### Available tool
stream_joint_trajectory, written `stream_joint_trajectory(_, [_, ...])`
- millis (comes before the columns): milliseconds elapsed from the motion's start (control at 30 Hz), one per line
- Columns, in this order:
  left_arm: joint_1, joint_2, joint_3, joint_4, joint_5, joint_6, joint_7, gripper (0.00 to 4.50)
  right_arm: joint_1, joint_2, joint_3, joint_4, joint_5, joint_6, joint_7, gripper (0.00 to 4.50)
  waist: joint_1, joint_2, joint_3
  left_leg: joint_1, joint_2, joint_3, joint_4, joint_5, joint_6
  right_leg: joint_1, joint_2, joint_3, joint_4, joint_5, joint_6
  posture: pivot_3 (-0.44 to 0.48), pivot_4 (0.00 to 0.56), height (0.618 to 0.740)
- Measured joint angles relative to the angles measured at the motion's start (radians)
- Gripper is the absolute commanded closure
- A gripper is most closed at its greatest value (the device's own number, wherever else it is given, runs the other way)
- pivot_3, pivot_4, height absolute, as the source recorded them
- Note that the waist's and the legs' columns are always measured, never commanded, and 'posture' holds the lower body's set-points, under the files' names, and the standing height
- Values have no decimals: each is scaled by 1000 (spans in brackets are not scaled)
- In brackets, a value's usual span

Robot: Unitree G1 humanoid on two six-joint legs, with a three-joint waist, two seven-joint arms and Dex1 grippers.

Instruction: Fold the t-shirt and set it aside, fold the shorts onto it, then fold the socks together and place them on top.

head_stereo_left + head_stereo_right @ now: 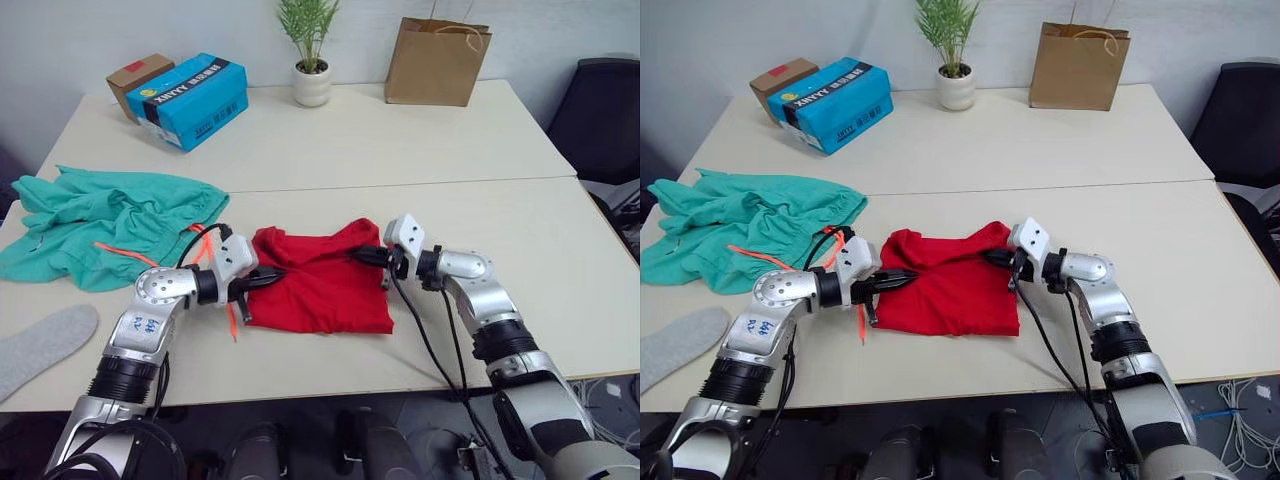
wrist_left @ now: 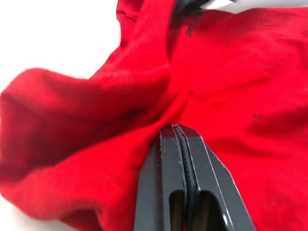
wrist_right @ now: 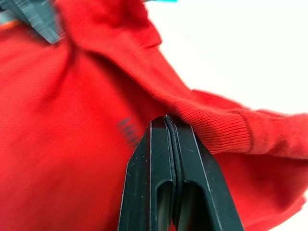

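Left eye view is showing the t-shirt [image 1: 325, 285] lying bunched in the middle of the worktop's [image 1: 400, 150] near half, its long axis running left to right. Left gripper [image 1: 272, 272] and right gripper [image 1: 362, 255] are each clamping cloth at opposite ends. Folding well probably means lifting evenly, keeping the edges level.
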Motion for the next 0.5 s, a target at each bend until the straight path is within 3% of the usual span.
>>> stream_joint_trajectory(233, [110,57,11,-98,-30,65,-38,4464,-92,65,-80,119,-28,1,-232,4500,-10,0,0,1,0,0,-1,0,-1,0,0,1,0,-1,-1,0,150,740])
stream_joint_trajectory(333, [157,71,28,-149,-51,92,-43,4464,-82,69,-82,90,-13,41,-219,4500,-15,0,0,0,0,0,-2,0,0,0,0,1,0,-1,-1,0,150,740])
stream_joint_trajectory(500, [238,135,50,-235,-135,175,-112,4464,14,67,-62,-107,34,130,-114,4500,-21,0,0,1,1,-1,-3,0,-1,0,0,1,0,-1,-2,0,150,740])
